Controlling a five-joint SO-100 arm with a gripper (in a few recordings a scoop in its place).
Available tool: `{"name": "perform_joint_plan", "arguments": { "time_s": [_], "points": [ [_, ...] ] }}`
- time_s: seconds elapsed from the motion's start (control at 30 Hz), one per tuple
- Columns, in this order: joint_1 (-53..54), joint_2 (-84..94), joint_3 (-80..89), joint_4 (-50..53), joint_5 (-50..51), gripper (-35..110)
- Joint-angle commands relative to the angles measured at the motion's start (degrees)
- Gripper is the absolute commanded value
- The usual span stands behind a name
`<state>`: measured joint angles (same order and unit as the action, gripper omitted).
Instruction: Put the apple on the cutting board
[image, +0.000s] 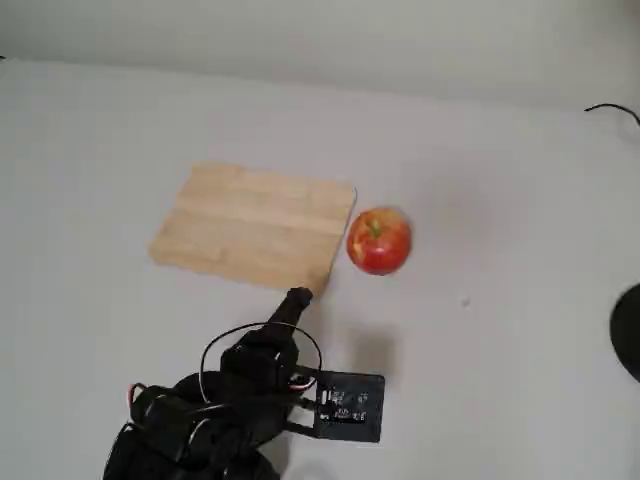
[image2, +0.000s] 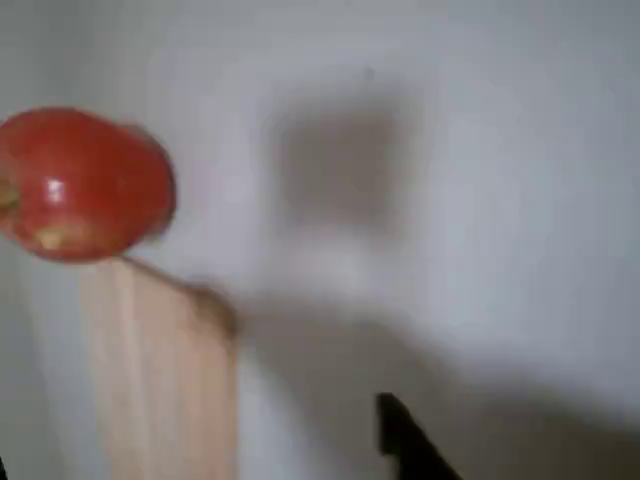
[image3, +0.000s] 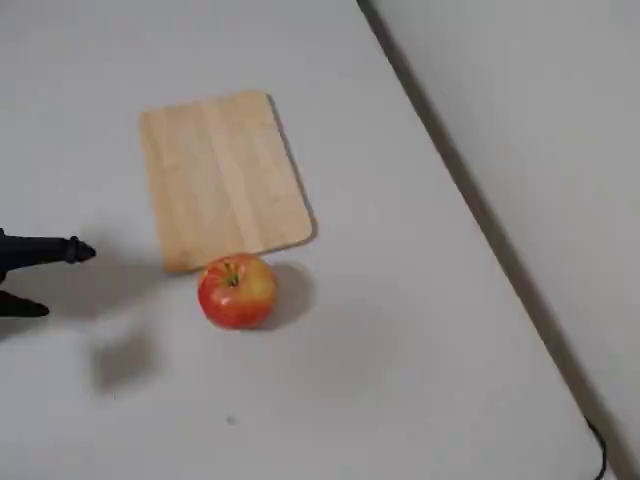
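Note:
The red apple (image: 379, 240) (image3: 237, 290) rests on the white table, just off one short edge of the light wooden cutting board (image: 255, 225) (image3: 220, 175), touching or nearly touching it. My gripper (image: 297, 300) (image3: 50, 280) hovers near the board's corner, about an apple-width short of the apple. Its jaws stand apart, open, with nothing between them. The blurred wrist view has the apple (image2: 85, 185) at upper left, the board (image2: 160, 380) below it and one black fingertip (image2: 405, 445) at the bottom.
A black cable (image: 612, 108) lies at the far right edge of the table, and a dark round object (image: 630, 330) cuts in at the right border. The table edge (image3: 470, 210) runs diagonally along a grey wall.

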<state>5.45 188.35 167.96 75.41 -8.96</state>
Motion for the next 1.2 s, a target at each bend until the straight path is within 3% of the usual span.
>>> {"name": "perform_joint_plan", "arguments": {
  "time_s": [0.0,0.43,0.67,0.87,0.97,1.03,1.17],
  "points": [
    [2.8,0.0,1.9,0.2,0.4,69],
    [2.8,0.0,1.9,-0.3,0.4,69],
    [5.2,0.0,3.5,-9.1,0.1,69],
    [7.0,0.0,-0.6,-9.5,-11.5,69],
    [6.2,-0.4,-3.3,-9.9,-11.9,69],
    [3.0,-6.3,-7.3,-10.1,-11.4,69],
    [0.0,-35.3,-24.5,-10.6,-8.5,69]
  ]
}}
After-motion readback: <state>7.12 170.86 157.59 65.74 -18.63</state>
